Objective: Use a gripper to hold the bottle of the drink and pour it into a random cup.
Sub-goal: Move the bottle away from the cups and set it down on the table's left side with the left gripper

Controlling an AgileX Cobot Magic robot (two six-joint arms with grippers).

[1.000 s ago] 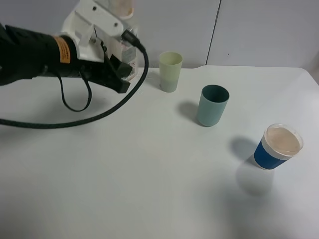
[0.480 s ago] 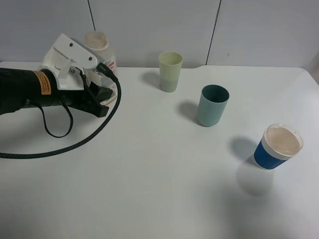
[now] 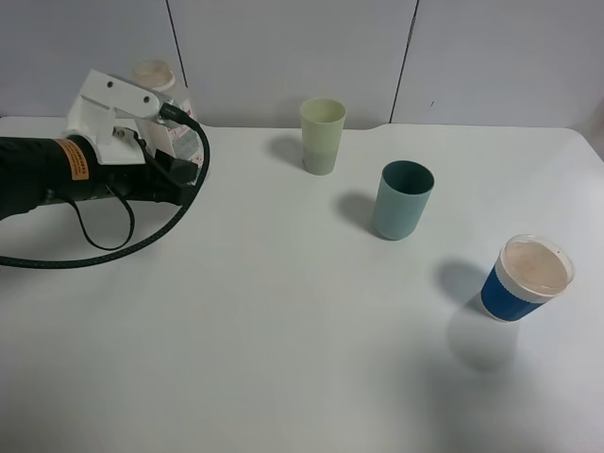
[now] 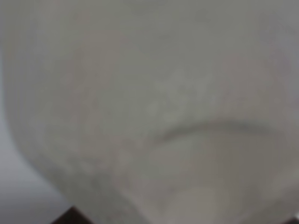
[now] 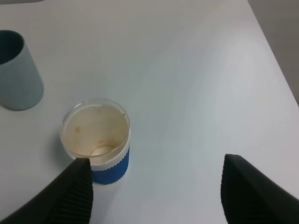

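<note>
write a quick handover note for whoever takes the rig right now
Left gripper: shut on the bottle, at the table's far left rear.
Right gripper: open, empty, above the blue cup.
Mid-table: yellow-green cup, teal cup, both clear of the grippers.
Done: bottle gripped.
Left: bring it to a cup and pour; whether any drink is already poured cannot be told.

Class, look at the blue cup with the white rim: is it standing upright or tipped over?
Upright. The blue cup rests on its base, with its open mouth facing up.
</note>
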